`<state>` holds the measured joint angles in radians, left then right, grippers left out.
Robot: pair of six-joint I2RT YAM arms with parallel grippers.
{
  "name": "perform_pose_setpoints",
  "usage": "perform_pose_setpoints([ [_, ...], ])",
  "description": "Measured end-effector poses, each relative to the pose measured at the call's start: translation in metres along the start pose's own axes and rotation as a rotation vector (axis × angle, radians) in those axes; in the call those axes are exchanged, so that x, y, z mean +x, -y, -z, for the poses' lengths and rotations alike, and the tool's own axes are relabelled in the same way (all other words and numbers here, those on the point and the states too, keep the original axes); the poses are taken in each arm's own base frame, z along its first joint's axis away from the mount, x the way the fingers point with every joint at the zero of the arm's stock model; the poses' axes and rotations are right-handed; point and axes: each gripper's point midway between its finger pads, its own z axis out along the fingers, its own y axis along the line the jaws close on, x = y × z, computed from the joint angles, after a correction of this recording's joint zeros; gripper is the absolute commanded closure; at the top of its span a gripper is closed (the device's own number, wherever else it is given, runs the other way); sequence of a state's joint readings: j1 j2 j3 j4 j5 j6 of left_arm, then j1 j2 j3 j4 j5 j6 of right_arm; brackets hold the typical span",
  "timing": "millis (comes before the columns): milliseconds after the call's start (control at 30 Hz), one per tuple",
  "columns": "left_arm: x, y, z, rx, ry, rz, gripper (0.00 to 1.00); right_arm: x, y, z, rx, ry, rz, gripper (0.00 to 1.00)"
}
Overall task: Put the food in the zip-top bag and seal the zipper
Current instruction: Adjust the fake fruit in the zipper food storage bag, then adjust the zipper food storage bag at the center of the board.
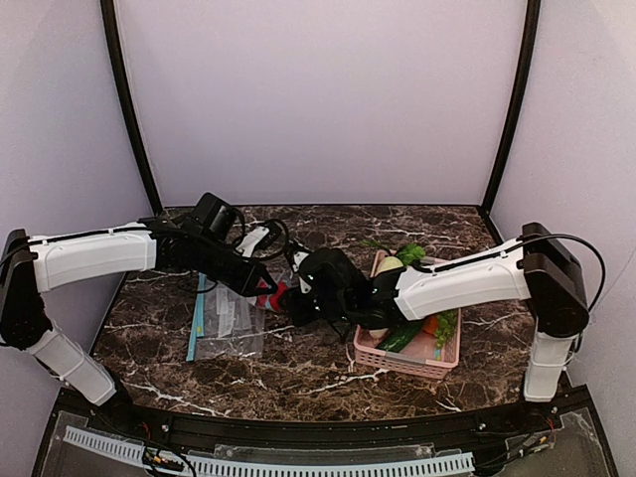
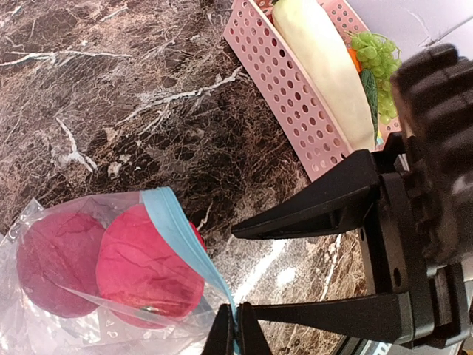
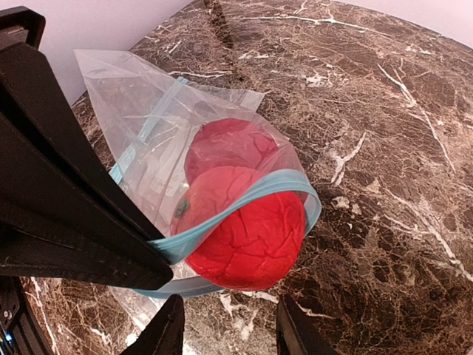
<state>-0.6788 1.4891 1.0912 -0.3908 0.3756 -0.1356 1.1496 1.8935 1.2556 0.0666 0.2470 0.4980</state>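
My left gripper (image 2: 236, 334) is shut on the light blue zipper (image 2: 177, 229) at one corner of the zip-top bag (image 3: 140, 111), holding its mouth up. Two round red fruits are at the bag. One (image 3: 222, 144) lies deep inside, and the other (image 3: 251, 233) sits in the mouth, half sticking out past the zipper (image 3: 255, 194). My right gripper (image 3: 230, 336) is open just in front of that fruit, with nothing between its fingers. The dark green cucumber (image 1: 400, 336) lies in the pink basket (image 1: 370, 355). From above, both grippers meet at the fruit (image 1: 272, 297).
The pink basket (image 2: 284, 89) to the right also holds a long white radish (image 2: 325, 74), green leaves (image 2: 377, 48) and something orange. Other flat clear bags (image 1: 221, 320) lie on the marble table (image 1: 318, 373) under the left arm.
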Motion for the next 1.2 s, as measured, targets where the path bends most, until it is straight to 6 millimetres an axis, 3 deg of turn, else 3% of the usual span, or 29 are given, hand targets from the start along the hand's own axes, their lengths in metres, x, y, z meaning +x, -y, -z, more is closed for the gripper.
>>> perform_pose_setpoints([
  [167,0.0,0.0,0.0,0.002,0.0,0.0,0.99,0.004,0.0,-0.006,-0.003,-0.015,0.0,0.57],
  [300,0.0,0.0,0.0,0.001,0.0,0.0,0.99,0.003,-0.002,-0.006,-0.023,-0.01,-0.005,0.49],
  [567,-0.001,-0.002,0.001,-0.009,0.003,0.003,0.99,0.022,0.005,0.016,-0.069,-0.018,-0.011,0.38],
  [700,-0.002,-0.007,0.002,-0.016,0.006,0.011,0.99,0.03,0.01,0.016,-0.097,-0.021,-0.015,0.37],
  [967,-0.006,-0.022,0.007,-0.04,0.022,0.041,0.99,0.031,0.018,0.001,-0.127,-0.015,0.053,0.36],
  [1200,-0.008,-0.029,0.011,-0.04,0.028,0.062,0.99,0.028,0.025,-0.024,-0.145,-0.023,0.131,0.36],
])
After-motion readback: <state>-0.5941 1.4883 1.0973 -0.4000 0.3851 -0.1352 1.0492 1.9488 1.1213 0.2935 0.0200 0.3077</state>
